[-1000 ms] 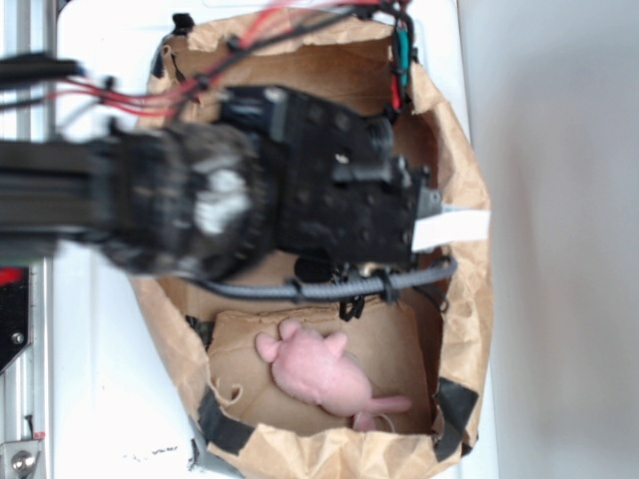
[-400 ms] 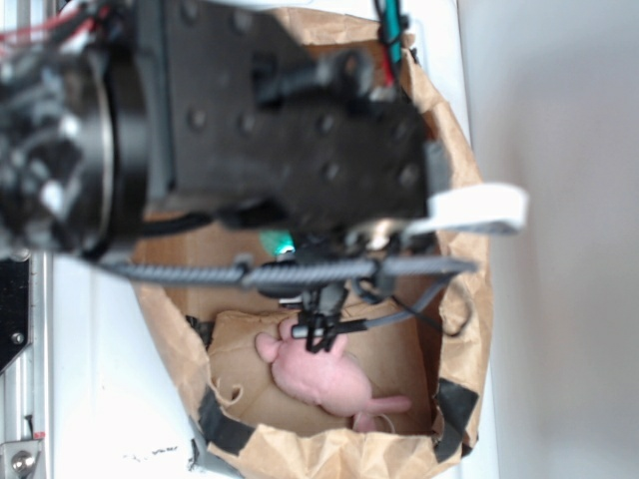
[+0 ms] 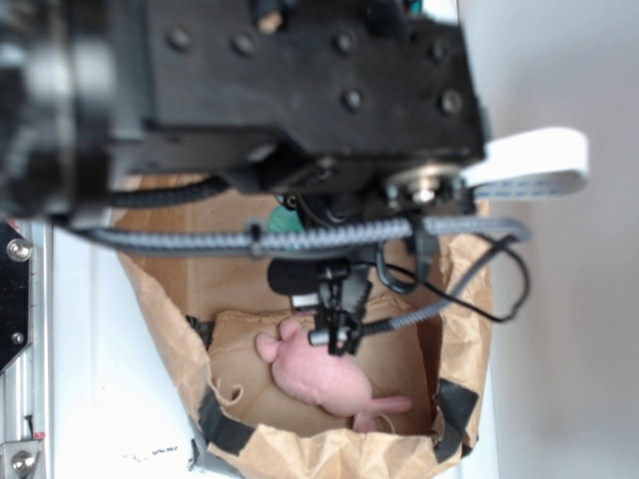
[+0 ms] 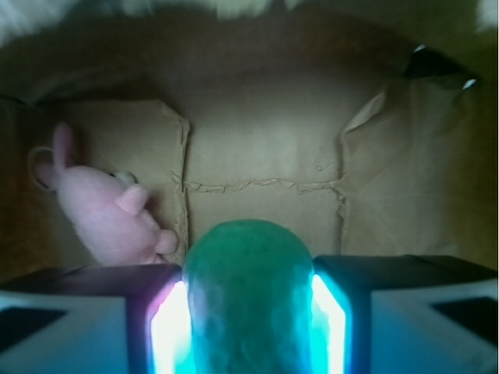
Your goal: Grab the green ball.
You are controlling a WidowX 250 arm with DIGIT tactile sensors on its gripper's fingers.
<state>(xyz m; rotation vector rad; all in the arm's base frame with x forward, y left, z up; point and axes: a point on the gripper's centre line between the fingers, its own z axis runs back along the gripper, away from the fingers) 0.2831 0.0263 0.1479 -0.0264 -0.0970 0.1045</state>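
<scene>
Gripper [image 4: 249, 312] is squeezing the dimpled green ball [image 4: 248, 300] above the bag's floor. Crinkled brown paper is cradling a soft pink plush [image 4: 105, 214].

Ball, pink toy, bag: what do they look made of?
Ball: looks like foam or soft rubber, matte, finely dimpled; the exact material is unclear. Pink toy: plush fabric, fuzzy edges, soft ears. Bag: brown kraft paper, creased and torn at the rim, dark tape at the corners.

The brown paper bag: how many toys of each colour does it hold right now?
Green: 0, the small round mint-green ball is pinched in the robot's hand.
Pink: 1, the pink plush animal lying on the bag's floor.
Total: 1.
</scene>
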